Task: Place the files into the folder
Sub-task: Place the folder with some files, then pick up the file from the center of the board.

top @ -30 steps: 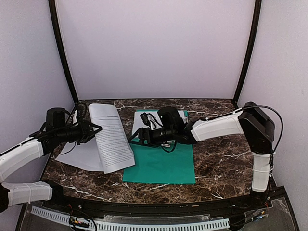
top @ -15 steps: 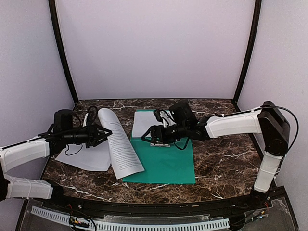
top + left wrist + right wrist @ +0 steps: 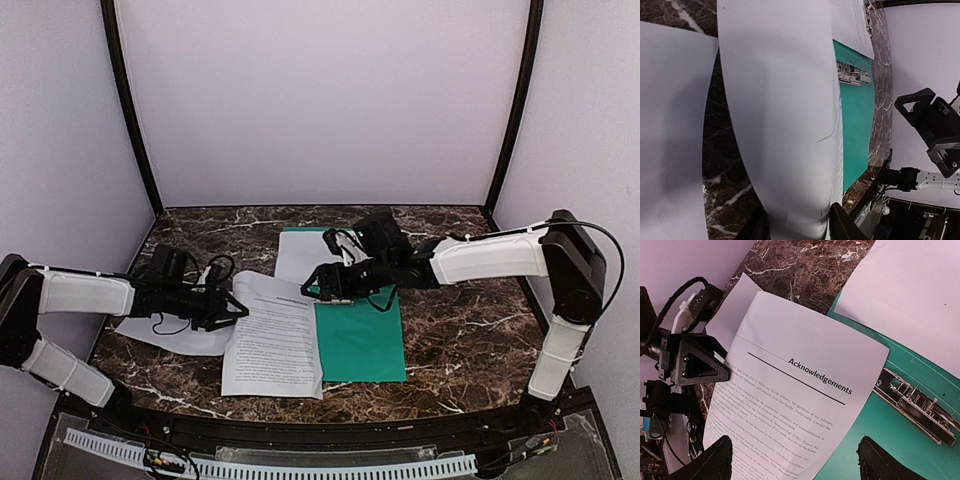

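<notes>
On the bench (image 3: 450, 330), the green folder (image 3: 365, 345) is lying open beneath my right fingers (image 3: 715, 462), which are standing wide and empty, and the printed sheet (image 3: 275, 345) is overlapping its edge, reaching between my left fingers (image 3: 841, 226), grip unclear.

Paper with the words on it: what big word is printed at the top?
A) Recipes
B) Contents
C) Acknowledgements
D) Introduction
C: in the right wrist view, the printed sheet shows the bold heading "Acknowledgements" just above a black line, with small text below it. One corner of the sheet lies over the green folder.
</notes>
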Tool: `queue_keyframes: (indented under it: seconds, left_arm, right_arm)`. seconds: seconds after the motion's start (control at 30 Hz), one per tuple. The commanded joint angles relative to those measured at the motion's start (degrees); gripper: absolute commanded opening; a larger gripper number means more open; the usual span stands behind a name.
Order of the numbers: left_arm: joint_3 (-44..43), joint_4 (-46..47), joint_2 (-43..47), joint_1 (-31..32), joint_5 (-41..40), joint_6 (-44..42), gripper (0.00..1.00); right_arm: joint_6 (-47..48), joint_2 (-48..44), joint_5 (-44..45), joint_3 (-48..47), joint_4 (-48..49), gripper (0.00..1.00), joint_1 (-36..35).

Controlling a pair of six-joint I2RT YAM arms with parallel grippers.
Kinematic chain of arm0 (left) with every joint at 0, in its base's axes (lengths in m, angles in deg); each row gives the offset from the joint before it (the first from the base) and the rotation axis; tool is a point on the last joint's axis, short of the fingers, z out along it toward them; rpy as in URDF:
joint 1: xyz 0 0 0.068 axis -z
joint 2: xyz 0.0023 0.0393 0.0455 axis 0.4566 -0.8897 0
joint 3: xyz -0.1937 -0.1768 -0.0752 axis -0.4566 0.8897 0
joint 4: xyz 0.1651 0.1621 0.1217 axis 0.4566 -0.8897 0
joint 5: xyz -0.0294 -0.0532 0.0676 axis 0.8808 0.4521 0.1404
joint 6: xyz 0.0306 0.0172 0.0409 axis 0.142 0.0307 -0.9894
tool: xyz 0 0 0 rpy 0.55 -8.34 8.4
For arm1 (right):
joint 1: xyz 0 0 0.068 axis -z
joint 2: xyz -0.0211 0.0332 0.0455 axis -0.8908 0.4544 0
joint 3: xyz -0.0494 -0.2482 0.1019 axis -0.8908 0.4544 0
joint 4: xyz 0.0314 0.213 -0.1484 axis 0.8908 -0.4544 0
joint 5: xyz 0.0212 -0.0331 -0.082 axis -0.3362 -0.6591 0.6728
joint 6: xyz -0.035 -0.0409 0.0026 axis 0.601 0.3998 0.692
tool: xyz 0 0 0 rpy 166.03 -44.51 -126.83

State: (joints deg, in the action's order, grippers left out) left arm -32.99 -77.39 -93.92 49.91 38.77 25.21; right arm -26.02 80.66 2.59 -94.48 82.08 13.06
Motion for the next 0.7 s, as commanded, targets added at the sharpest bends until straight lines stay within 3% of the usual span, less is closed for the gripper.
queue_keyframes:
  seconds: [0.0,0.17,0.37,0.5,0.67]
  left_arm:
    - [-2.4,-8.9,-2.9,0.2,-4.7,-8.4,0.43]
    - [-4.1,-11.2,-3.5,0.2,-5.6,-10.5,0.58]
    - [-7.4,-24.6,6.0,0.2,-17.5,-15.7,0.79]
    - [-6.6,-29.9,12.0,-0.1,-29.0,-16.7,0.94]
    - [-8.4,-33.4,14.4,-2.7,-35.7,-17.5,0.99]
  right_arm:
    - [0.8,0.9,-0.5,-1.4,-0.8,0.84,0.0]
    - [1.7,3.4,-1.9,-3.7,-1.7,0.84,-0.6]
    - [8.2,6.2,-2.0,-9.2,-5.6,0.82,-4.8]
    - [15.7,10.7,-1.3,-17.2,-10.5,0.80,-9.9]
    - [23.4,20.4,-0.2,-32.8,-19.3,0.75,-15.1]
